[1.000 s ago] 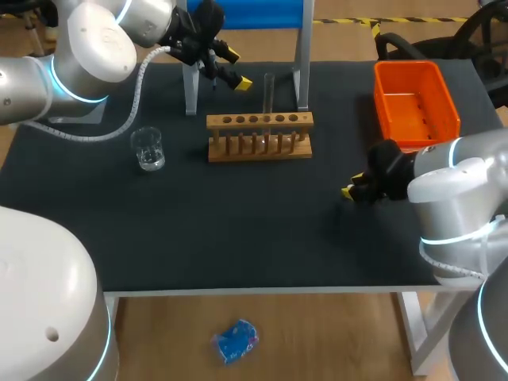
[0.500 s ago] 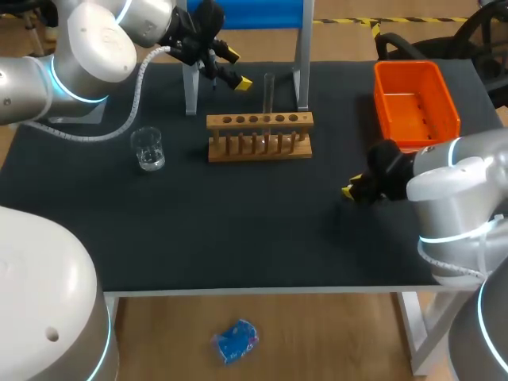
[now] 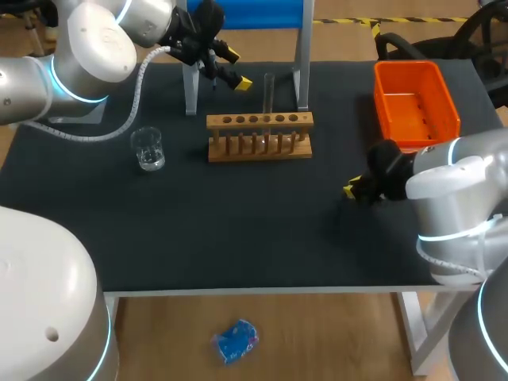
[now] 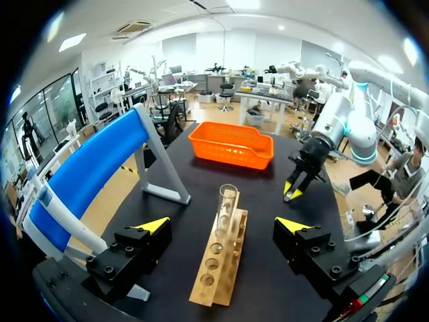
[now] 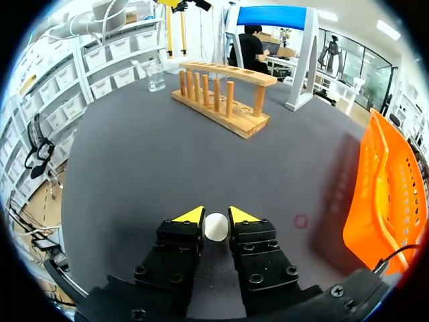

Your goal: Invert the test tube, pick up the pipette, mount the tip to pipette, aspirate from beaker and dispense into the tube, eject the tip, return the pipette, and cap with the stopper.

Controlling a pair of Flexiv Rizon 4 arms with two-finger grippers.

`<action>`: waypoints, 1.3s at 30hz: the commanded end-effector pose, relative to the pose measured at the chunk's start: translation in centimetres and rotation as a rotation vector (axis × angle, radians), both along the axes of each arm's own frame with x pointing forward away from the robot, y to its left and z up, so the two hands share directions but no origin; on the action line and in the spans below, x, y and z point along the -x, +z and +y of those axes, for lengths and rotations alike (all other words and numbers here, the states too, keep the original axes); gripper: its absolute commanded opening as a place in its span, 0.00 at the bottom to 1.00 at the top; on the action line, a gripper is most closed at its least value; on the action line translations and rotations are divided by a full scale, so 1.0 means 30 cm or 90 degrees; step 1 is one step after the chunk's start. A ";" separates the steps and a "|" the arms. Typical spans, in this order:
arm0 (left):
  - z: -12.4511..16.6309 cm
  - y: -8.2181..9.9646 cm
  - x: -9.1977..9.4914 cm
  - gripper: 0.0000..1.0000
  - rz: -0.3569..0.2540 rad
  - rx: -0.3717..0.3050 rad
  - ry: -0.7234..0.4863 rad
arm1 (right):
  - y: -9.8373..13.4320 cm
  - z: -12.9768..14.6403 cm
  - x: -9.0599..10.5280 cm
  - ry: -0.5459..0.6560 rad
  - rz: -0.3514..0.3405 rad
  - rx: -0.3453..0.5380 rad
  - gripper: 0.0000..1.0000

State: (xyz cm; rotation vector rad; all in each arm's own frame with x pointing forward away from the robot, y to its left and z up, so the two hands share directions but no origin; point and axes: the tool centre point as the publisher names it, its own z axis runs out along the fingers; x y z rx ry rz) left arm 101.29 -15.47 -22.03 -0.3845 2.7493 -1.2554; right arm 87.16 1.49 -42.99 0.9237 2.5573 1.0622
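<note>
Capping looks to be the step in hand: the right tool is clenched on the white stopper, low over the black desk. The tube stands upright in the wooden rack, well apart. Next, the stopper needs carrying over the tube's mouth. The left tool hangs released near the rack
</note>
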 end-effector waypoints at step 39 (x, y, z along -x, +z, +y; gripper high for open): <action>0.001 0.005 -0.001 1.00 0.003 -0.003 -0.001 | 0.681 0.249 -0.191 0.379 0.055 -0.028 0.00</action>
